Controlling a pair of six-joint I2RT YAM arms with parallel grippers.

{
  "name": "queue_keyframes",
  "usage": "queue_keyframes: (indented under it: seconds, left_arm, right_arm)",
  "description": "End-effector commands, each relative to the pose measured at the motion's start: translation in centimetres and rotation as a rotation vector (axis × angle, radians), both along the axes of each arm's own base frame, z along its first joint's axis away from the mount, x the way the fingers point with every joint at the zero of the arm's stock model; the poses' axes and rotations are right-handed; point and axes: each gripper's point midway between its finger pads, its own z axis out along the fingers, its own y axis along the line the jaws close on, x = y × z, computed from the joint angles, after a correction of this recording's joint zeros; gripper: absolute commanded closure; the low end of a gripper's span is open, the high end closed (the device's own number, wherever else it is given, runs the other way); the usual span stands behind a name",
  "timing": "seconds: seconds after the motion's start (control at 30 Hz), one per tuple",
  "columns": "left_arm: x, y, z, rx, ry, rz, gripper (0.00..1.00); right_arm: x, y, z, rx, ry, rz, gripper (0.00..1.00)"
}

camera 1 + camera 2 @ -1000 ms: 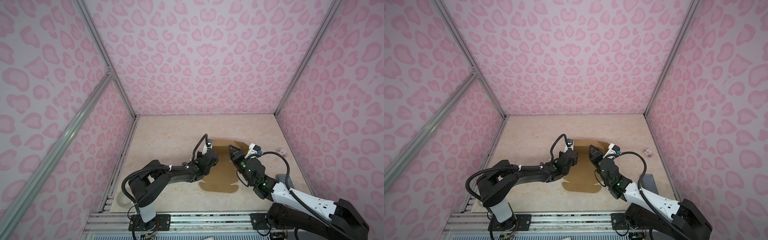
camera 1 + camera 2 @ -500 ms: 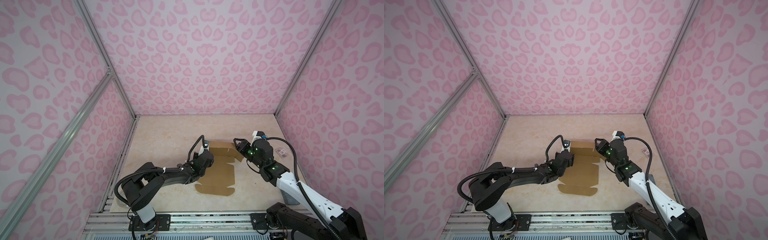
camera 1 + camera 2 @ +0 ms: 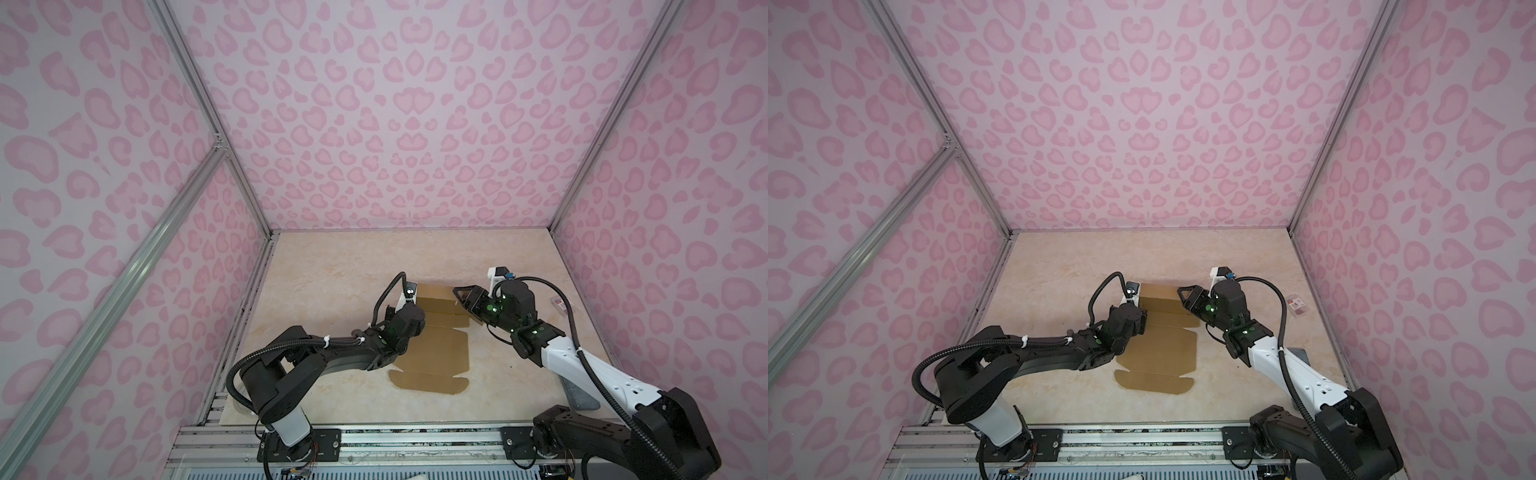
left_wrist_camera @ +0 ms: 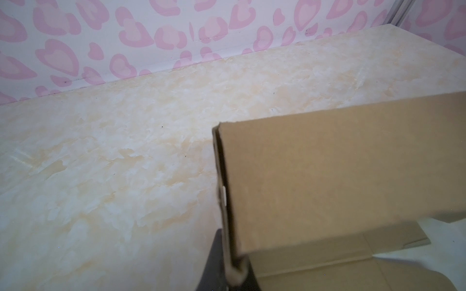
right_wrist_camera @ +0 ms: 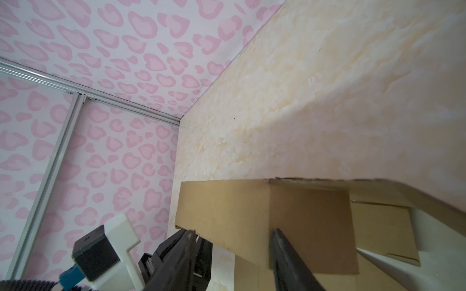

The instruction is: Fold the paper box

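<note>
- Cut off at wrist-view edge: left gripper [image 4: 235, 272], clamped on left edge of paper box [image 3: 436, 353] raised far flap
- Remainder of paper box flat on tabletop [image 3: 332, 266]
- Jaws apart at paper box far-right corner: right gripper [image 5: 233, 233]; a second earlier, already near that corner

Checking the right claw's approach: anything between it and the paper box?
Nothing visible. The right claw is open right at the raised far flap of the paper box. The left claw is shut on the box's left edge, clear of that path. The small packet lies off to the right.
</note>
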Motion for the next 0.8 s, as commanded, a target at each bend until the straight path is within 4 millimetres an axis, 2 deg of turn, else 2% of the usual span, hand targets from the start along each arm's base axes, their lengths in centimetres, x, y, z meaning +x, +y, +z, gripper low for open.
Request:
queue_keyframes:
  seconds: [0.0,0.13,0.33,0.63,0.77]
  left_arm:
    - [0.1,-0.3,1.3,-0.036,-0.036,-0.009,1.00]
    - [0.1,-0.3,1.4,-0.040,-0.037,-0.009,1.00]
    - [0.1,-0.3,1.4,-0.041,-0.036,-0.012,1.00]
    - [0.0,-0.1,1.5,-0.046,-0.040,-0.010,1.00]
    - [0.0,-0.1,1.8,-0.050,-0.044,-0.007,1.00]
  right_arm:
    - [0.0,0.5,-0.2,0.043,-0.004,0.016,0.50]
    - [0.0,-0.2,-0.1,0.033,-0.020,-0.014,0.50]
    - [0.0,-1.4,0.2,-0.077,-0.029,-0.030,0.49]
    - [0.4,0.6,-0.6,0.020,-0.018,0.025,0.49]
    - [0.2,0.9,-0.1,0.042,-0.019,0.047,0.49]
